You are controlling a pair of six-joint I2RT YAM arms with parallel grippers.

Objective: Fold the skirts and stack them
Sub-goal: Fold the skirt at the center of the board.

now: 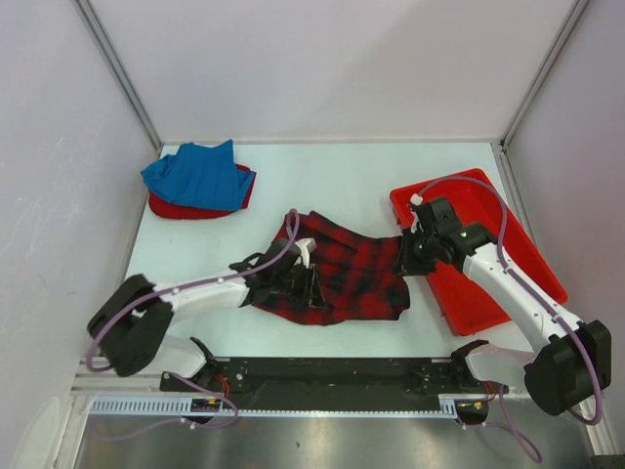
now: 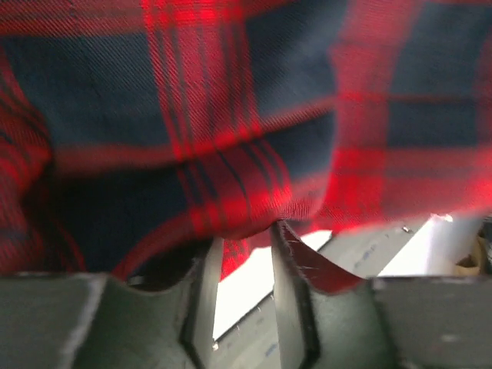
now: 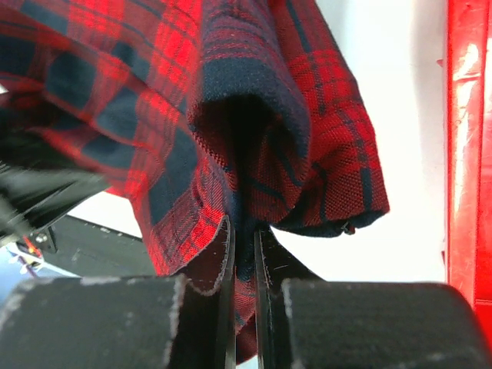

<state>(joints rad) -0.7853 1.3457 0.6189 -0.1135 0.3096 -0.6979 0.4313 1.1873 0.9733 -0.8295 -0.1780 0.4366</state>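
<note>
The plaid skirt [image 1: 344, 278] lies rumpled mid-table, its 6 o'clock edge near the partly open left gripper [image 2: 242, 244], its 3 o'clock edge clamped tight by the right gripper [image 3: 244, 234], while the blue skirt [image 1: 195, 176] tops the red skirt [image 1: 174, 208] at 10 o'clock.

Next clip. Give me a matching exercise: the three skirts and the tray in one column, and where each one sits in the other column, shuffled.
Things:
1. blue skirt
2. red skirt
3. plaid skirt
4. tray

Places:
A. right side of the table
B. far left corner, bottom of the pile
C. middle of the table, bunched up
D. far left corner, top of the pile

Pairs: 1-D, 2-B, 3-C, 4-A
</note>
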